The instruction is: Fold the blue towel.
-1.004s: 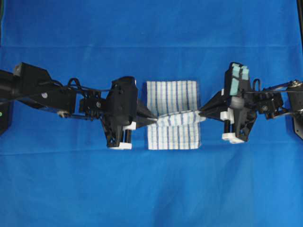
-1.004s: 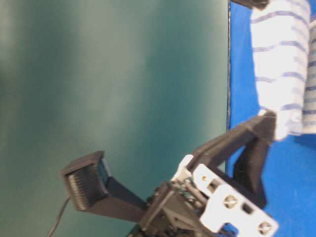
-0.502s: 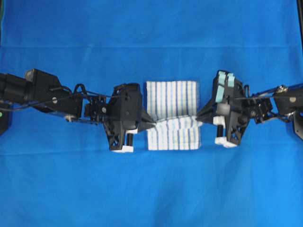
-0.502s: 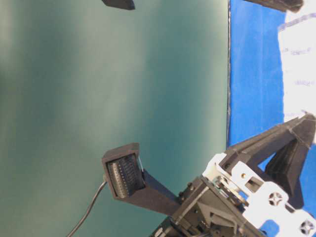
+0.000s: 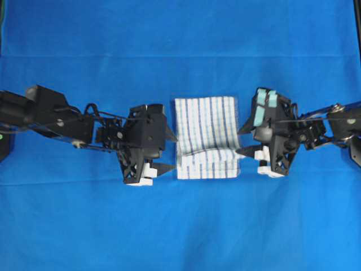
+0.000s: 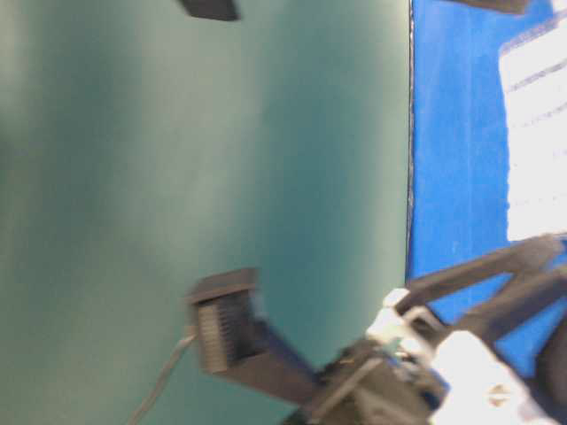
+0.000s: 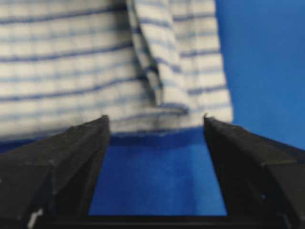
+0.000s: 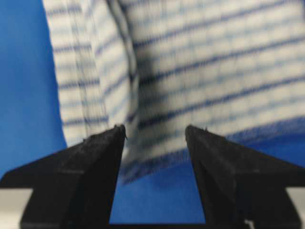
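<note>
Between the two arms, at the middle of the plain blue cloth (image 5: 180, 226) that covers the work surface, lies the blue towel (image 5: 204, 121), a white woven piece with thin blue check stripes. Nearest the lower edge of the overhead view, a strip of the towel's lower layer lies uncovered, the flap from the far side ending above it in a raised crease running from side to side. Beyond that crease, the upper part lies flat in a double layer, its far edge straight and square.

Left gripper (image 5: 171, 151): jaws spread wide, tips pointing at the towel's left edge, just beside it and holding nothing. In the left wrist view the two dark fingers (image 7: 81, 143) stand apart with bare blue cloth between them, the towel's edge just beyond the tips.

Right gripper (image 5: 242, 141): jaws likewise parted and empty, tips just beside the towel's right edge. The right wrist view shows both fingers (image 8: 102, 148) with the striped cloth lying past and between them, ungripped; whether the tips touch it cannot be told.

The table-level view is blurred; it shows only a strip of towel on the blue cloth and parts of both arms.

Progress, as judged: one fold appears laid and released. The overlap leaves the near strip uncovered, with a slight ridge, so a further fold or a smoothing pass may be left.
</note>
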You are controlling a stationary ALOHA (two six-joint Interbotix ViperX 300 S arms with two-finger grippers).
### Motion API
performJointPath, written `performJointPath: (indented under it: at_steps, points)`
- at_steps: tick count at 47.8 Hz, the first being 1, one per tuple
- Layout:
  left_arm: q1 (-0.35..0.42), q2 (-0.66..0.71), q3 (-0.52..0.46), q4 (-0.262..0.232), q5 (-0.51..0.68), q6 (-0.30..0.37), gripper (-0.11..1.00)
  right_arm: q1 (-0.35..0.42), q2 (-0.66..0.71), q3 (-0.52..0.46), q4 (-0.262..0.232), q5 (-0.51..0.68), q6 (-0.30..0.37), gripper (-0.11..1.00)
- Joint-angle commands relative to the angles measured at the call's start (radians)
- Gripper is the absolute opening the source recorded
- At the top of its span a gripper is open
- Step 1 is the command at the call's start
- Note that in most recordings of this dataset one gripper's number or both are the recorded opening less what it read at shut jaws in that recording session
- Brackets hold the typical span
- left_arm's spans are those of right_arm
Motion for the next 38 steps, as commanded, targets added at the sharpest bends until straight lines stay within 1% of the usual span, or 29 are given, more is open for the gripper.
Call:
performJointPath:
  at_steps: [1,9,13,26,30,38]
  points:
    - [0.005,-0.083,-0.002,0.002,0.020,0.003,0.71,0.003,-0.080,-0.026,-0.002,0.028,-0.005,0.58]
    - [0.014,-0.219,0.025,0.003,0.097,0.005,0.71,0.005,-0.239,-0.032,-0.012,0.110,-0.006,0.58]
    - [0.014,-0.285,0.046,0.003,0.112,0.005,0.71,0.003,-0.319,-0.031,-0.025,0.137,-0.008,0.58]
    - [0.020,-0.522,0.144,0.003,0.109,0.005,0.71,0.003,-0.580,-0.014,-0.074,0.230,-0.006,0.58]
    - [0.025,-0.594,0.178,0.003,0.103,0.003,0.71,0.003,-0.634,-0.014,-0.078,0.268,-0.011,0.58]
    - [0.032,-0.752,0.270,0.003,0.074,0.003,0.71,0.005,-0.709,0.008,-0.107,0.311,-0.017,0.58]
